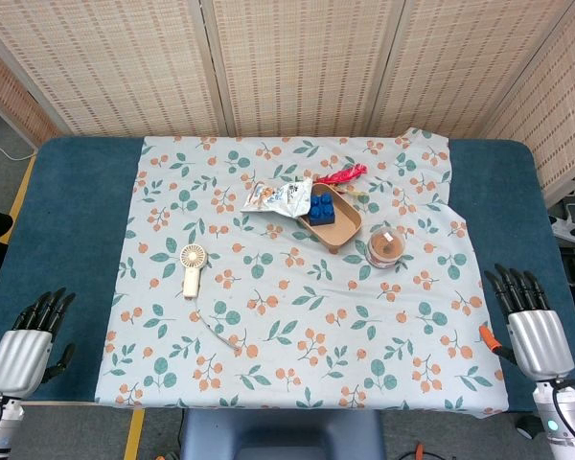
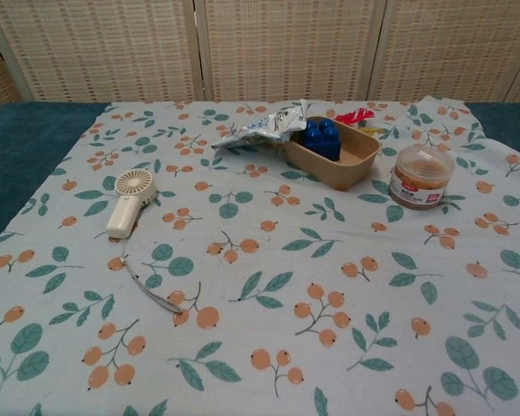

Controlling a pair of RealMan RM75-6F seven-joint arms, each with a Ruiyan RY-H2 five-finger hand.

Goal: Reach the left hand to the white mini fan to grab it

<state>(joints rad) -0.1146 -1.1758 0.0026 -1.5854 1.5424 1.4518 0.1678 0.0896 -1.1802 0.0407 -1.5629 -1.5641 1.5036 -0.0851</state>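
The white mini fan (image 1: 191,267) lies flat on the floral cloth, left of centre, round head toward the far side and handle toward me; the chest view shows the fan (image 2: 128,201) at the left with a thin white cord trailing from its handle. My left hand (image 1: 29,345) hovers at the near left corner over the blue table, fingers spread and holding nothing, well to the left of and nearer than the fan. My right hand (image 1: 532,326) sits at the near right edge, fingers straight and empty. Neither hand shows in the chest view.
A tan tray (image 1: 337,226) holding a blue block (image 1: 321,205) sits behind centre, with a snack bag (image 1: 280,196) to its left and a red item (image 1: 345,173) behind. A lidded round tub (image 1: 386,247) stands to its right. The cloth (image 1: 297,383) covers the blue table (image 1: 72,220).
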